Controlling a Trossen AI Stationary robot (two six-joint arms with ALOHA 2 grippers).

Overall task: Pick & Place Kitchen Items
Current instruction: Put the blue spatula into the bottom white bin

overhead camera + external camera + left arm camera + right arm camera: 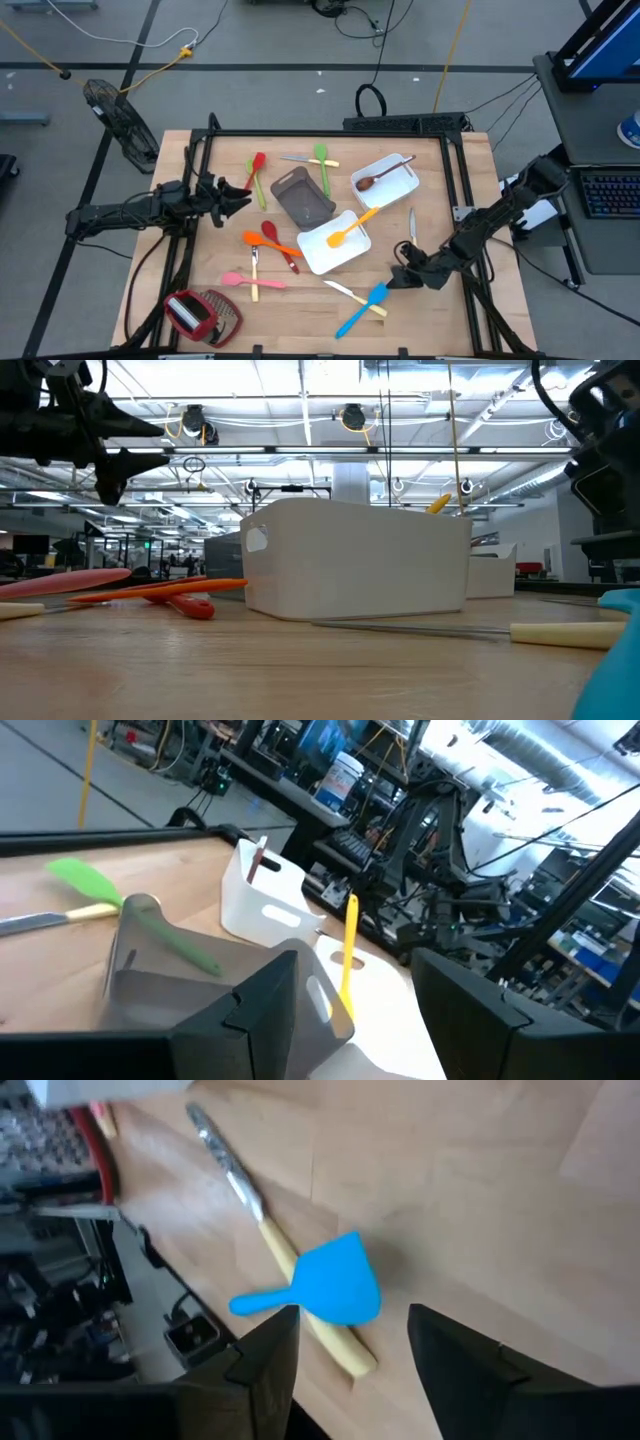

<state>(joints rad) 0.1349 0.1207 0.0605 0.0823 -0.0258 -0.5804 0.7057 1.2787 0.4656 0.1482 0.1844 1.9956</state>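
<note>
My left gripper (pixel 238 195) is open and empty, held above the table's left part, its fingers pointing at the grey-brown tray (pixel 302 196), which also shows in the left wrist view (pixel 200 982). My right gripper (pixel 398 276) is open and empty, low over the front right, just right of the blue spatula (pixel 362 309). In the right wrist view the blue spatula's blade (pixel 335 1283) lies across a pale-handled knife (pixel 285 1258), with my fingertips beside it. An orange-yellow spatula (pixel 352 229) rests in the near white tray (pixel 325 255). A wooden spoon (pixel 381 177) lies in the far white tray (pixel 400 185).
Loose on the table: a red spoon (pixel 257 165), green spoon (pixel 262 190), green spatula (pixel 322 166), orange spatula and red spoon (pixel 272 240), pink spatula (pixel 243 280), and several metal knives (pixel 411 225). A red-and-wire-mesh tool (pixel 200 315) sits front left. A black frame (pixel 452 180) borders the table.
</note>
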